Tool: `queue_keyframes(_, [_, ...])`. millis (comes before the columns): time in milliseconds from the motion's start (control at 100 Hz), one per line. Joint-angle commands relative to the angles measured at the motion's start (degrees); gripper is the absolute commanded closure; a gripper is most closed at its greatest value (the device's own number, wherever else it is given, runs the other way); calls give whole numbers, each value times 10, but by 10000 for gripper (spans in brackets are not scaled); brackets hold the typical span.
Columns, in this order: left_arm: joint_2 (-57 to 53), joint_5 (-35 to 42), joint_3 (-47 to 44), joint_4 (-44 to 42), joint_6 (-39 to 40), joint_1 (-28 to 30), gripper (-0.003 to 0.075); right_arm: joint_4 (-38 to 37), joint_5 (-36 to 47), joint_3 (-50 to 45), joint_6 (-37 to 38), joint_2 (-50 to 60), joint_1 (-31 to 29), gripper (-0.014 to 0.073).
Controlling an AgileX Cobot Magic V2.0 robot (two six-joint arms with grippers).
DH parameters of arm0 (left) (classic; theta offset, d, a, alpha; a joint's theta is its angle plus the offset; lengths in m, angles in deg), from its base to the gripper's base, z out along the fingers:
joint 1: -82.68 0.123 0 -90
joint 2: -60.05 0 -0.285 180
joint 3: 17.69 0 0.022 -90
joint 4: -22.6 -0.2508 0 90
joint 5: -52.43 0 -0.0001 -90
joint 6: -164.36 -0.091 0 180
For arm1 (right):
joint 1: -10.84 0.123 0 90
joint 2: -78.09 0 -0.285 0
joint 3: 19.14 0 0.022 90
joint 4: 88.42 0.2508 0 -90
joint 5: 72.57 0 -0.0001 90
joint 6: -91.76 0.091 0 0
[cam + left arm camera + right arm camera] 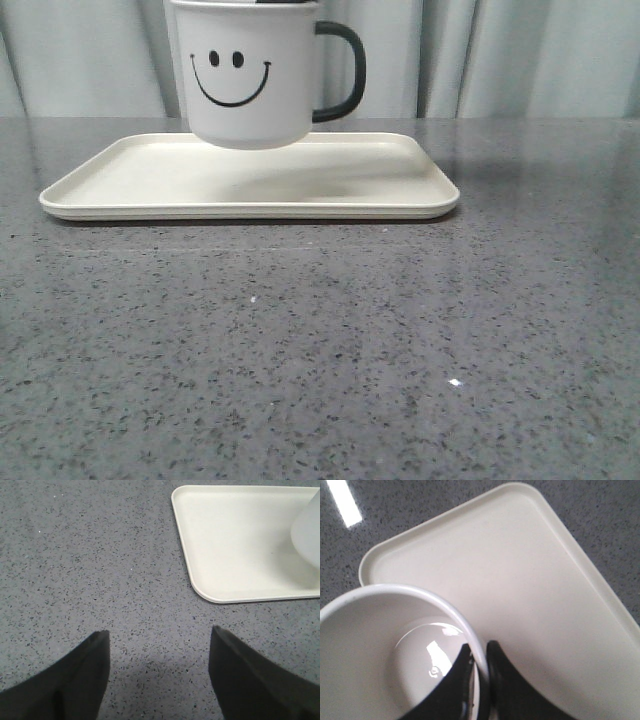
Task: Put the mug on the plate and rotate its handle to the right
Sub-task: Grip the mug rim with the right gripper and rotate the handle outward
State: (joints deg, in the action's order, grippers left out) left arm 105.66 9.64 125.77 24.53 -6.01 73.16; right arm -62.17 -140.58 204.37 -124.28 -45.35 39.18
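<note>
White mug [248, 75]: hanging above the plate [130, 180], clear of it, black handle [345, 72] pointing right
Right gripper [481, 672]: pinching mug rim, one finger inside
Left gripper [159, 672]: spread apart over grey table [320, 350], holding nothing

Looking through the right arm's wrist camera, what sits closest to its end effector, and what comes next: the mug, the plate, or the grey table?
1. The mug: its rim is pinched between the right end effector fingers, one inside, one outside.
2. The plate: directly beneath the mug.
3. The grey table: farthest, showing only beyond the plate's edges.
</note>
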Motion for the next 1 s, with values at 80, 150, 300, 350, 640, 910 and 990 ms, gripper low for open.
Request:
queue_keyframes(80, [-1, 41, 16, 2, 6, 0, 290, 28, -29, 69, -37, -6, -6, 655])
queue_keyframes(150, [-1, 41, 16, 2, 6, 0, 290, 28, -50, 89, -52, -19, -6, 655])
queue_keyframes(300, [-1, 41, 16, 2, 6, 0, 290, 28, -57, 109, -56, -35, -6, 655])
queue_keyframes(350, [-1, 41, 16, 2, 6, 0, 290, 28, -57, 109, -59, -37, -6, 655])
queue_keyframes(640, [-1, 41, 16, 2, 6, 0, 290, 28, -48, 109, -65, -43, -6, 655])
queue_keyframes(910, [-1, 41, 16, 2, 6, 0, 290, 28, -47, 109, -82, -57, -6, 655])
queue_keyframes(990, [-1, 41, 16, 2, 6, 0, 290, 28, -46, 109, -82, -62, -6, 655])
